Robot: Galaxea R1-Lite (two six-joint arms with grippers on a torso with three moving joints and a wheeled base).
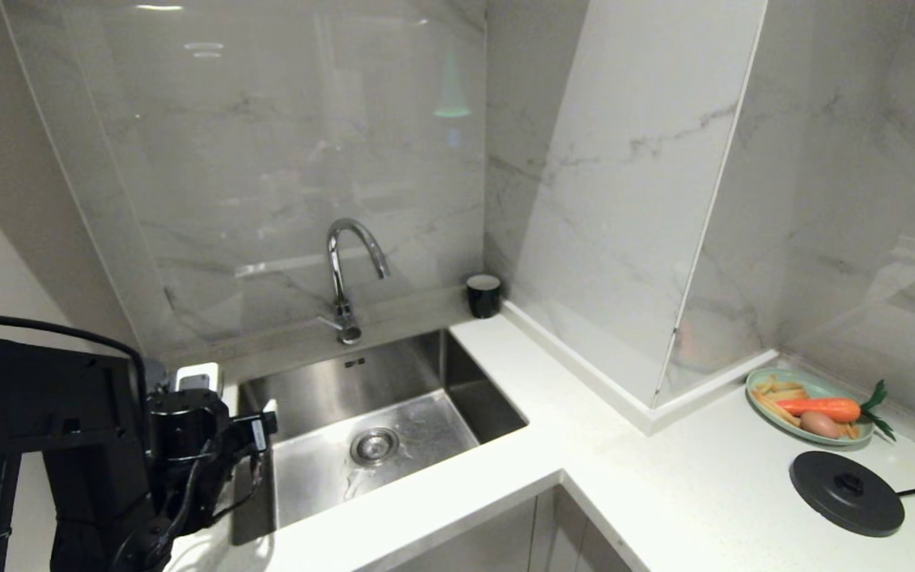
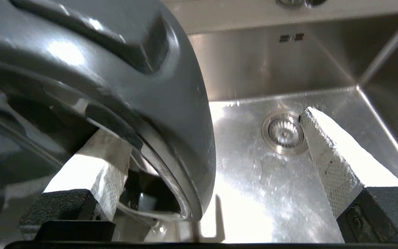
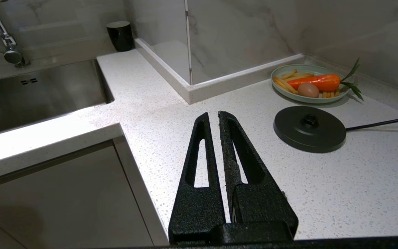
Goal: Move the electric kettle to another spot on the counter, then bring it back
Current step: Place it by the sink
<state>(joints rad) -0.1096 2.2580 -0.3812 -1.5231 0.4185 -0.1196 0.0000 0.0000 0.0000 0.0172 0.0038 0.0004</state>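
Observation:
The electric kettle [image 2: 123, 69], glossy black, fills the near side of the left wrist view with its curved top and handle. It sits between the spread fingers of my left gripper [image 2: 209, 124], close against one finger [image 2: 109, 166]. The other finger [image 2: 327, 162] stands well clear of it over the sink, so the gripper is open. In the head view my left arm [image 1: 68, 445] sits at the sink's left side and hides the kettle. My right gripper [image 3: 212, 113] hangs shut and empty over the white speckled counter [image 3: 150, 103], near its front edge.
The kettle's round black base disc [image 1: 847, 492] with its cord lies on the right counter [image 1: 664, 477]. Behind it is a green plate [image 1: 823, 383] of carrot and other food. The steel sink [image 1: 457, 373], tap [image 1: 346, 270] and a small black cup [image 1: 483, 295] are at the back.

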